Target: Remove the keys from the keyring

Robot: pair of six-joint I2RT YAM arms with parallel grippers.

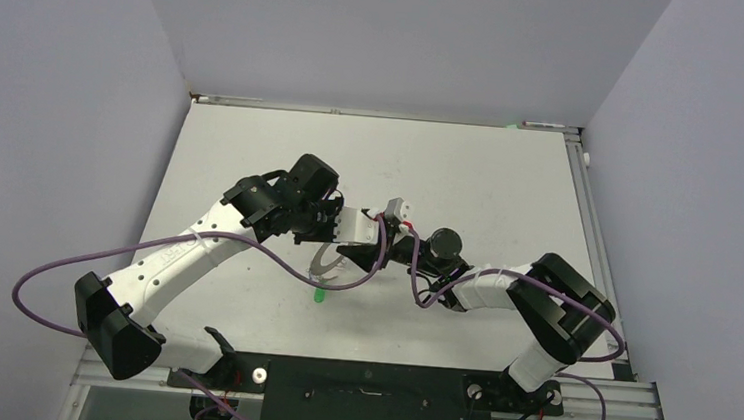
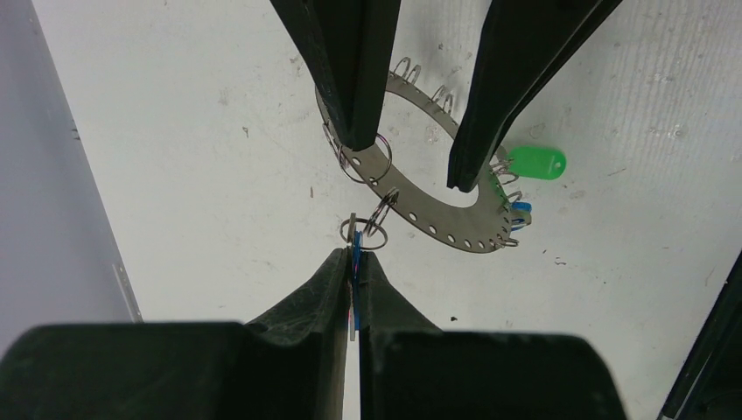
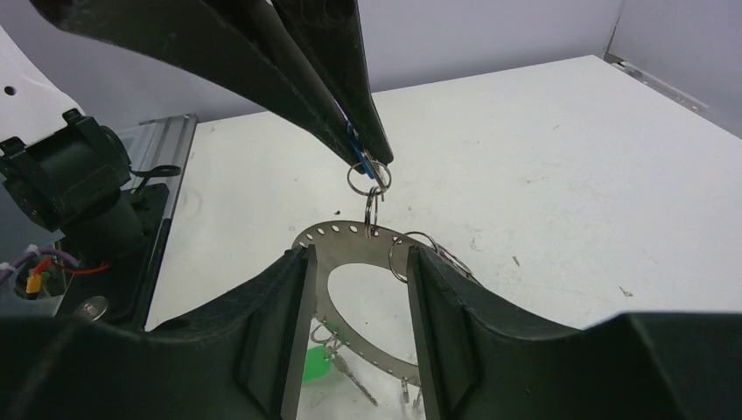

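The keyring (image 2: 437, 226) is a flat silver disc with small wire loops, held tilted above the white table. My right gripper (image 3: 354, 262) is open around its band, one finger on each side; it shows from above in the left wrist view (image 2: 408, 164). My left gripper (image 2: 356, 258) is shut on a blue key (image 2: 357, 245), which hangs from a chain of small loops on the ring's rim (image 3: 346, 245). A green key (image 2: 535, 163) and another blue key (image 2: 521, 210) hang from the ring's far side. In the top view both grippers (image 1: 352, 226) (image 1: 377, 243) meet mid-table over the ring (image 1: 328, 267).
Grey walls close in the table (image 1: 471, 178) on the left, back and right. A metal rail (image 1: 375, 381) with both arm bases runs along the near edge. Purple cables (image 1: 274, 253) loop off each arm.
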